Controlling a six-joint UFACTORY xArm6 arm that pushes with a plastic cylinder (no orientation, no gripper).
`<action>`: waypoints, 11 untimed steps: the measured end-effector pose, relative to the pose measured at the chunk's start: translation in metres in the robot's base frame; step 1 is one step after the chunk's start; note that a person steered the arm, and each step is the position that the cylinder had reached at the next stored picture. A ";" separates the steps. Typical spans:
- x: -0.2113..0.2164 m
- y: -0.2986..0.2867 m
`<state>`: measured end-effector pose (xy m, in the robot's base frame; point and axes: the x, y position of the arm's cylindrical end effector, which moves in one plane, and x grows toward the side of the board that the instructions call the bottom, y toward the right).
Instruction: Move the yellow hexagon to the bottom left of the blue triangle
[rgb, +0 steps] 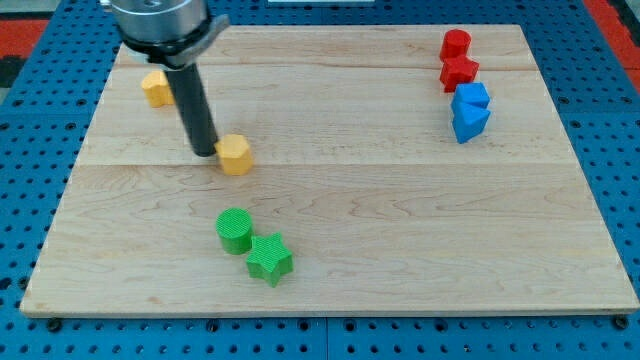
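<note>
A yellow hexagon block (235, 155) lies left of the board's middle. My tip (204, 152) stands just to its left, touching or almost touching it. The blue triangle block (470, 124) lies at the view's upper right, pressed under a blue block (472, 98). A second yellow block (155, 88) lies at the upper left, partly behind the rod.
Two red blocks, one (456, 44) above the other (460, 71), sit stacked above the blue ones. A green cylinder (235, 230) and a green star (270, 259) lie together below the hexagon. The wooden board (400, 250) rests on a blue pegboard.
</note>
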<state>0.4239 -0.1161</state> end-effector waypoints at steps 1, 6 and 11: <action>0.002 0.075; 0.044 0.170; 0.040 0.266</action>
